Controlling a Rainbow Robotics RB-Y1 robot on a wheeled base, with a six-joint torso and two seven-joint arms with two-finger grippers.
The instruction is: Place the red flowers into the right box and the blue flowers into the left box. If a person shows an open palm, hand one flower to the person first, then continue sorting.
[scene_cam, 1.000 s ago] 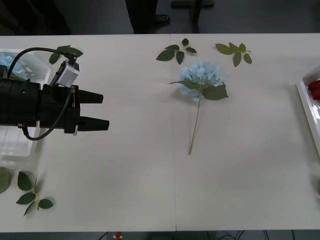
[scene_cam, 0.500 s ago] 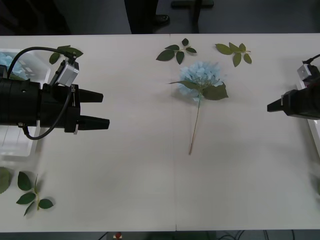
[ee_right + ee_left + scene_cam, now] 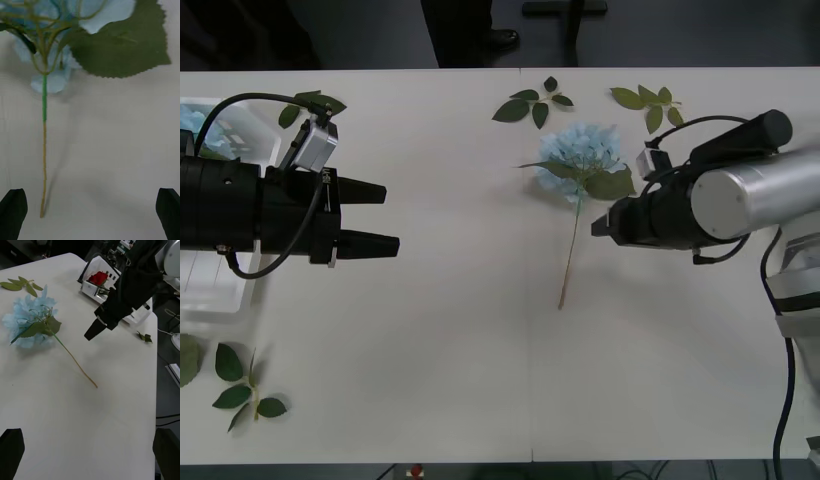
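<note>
In the front view, one blue flower (image 3: 580,155) is lying on the white counter (image 3: 450,340), with its stem pointing toward the robot. The right end effector (image 3: 600,227) is hanging just beside the stem, probably lining up to pick it up. The left end effector (image 3: 380,218) is waiting far off with its fingers spread apart and nothing in them. It is sitting near the left box (image 3: 220,300), maybe ready to help there. Loose leaf sprigs (image 3: 532,104) are lying around.

In the right wrist view, the two fingers are sitting wide apart, gripping nothing, with the stem (image 3: 44,157) between them.

In the left wrist view, a red flower (image 3: 98,278) is resting in the right box (image 3: 112,288), so the reds look sorted.
</note>
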